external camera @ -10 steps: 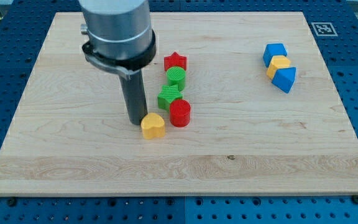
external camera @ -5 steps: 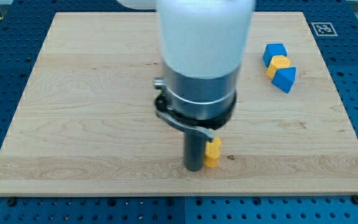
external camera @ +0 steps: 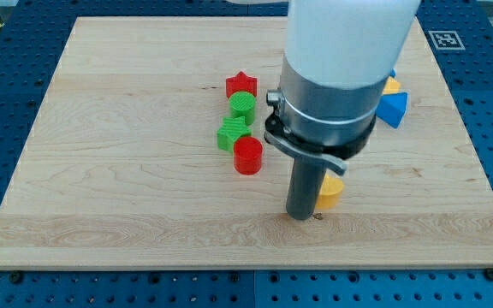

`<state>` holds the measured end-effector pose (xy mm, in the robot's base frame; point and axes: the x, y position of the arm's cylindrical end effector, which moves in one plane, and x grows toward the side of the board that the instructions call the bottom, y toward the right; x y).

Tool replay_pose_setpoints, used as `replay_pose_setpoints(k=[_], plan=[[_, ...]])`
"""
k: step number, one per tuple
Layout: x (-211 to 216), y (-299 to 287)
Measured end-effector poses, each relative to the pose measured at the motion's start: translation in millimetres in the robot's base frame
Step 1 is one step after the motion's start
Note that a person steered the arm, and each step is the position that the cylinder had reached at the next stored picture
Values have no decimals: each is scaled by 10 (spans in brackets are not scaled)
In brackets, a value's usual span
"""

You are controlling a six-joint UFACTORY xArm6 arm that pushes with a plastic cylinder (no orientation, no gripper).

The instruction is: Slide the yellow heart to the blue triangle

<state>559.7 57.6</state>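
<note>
My tip (external camera: 301,216) touches the yellow heart (external camera: 329,192) on its lower-left; no claw fitted, state untellable. Best push steadily up-right toward blue triangle (external camera: 392,109), staying centred behind heart.

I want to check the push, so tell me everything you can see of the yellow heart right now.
The yellow heart shows only in part: a small, matte, plastic-looking yellow block lying on the wooden board, below centre and to the view's right. My rod hides its left side, so the heart shape cannot be fully made out. My tip sits right against it on the view's left. No other block touches it; the blue triangle lies further up and right.
</note>
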Motion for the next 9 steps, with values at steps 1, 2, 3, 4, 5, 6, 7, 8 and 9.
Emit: replay_pose_setpoints(k=[1, 2, 3, 4, 5, 6, 7, 8, 9], plan=[[-92, 225], [-92, 523], [-120, 550], [-236, 606], [-373, 668], [-425, 885], [-488, 1103], [-618, 1245], [-784, 1250]])
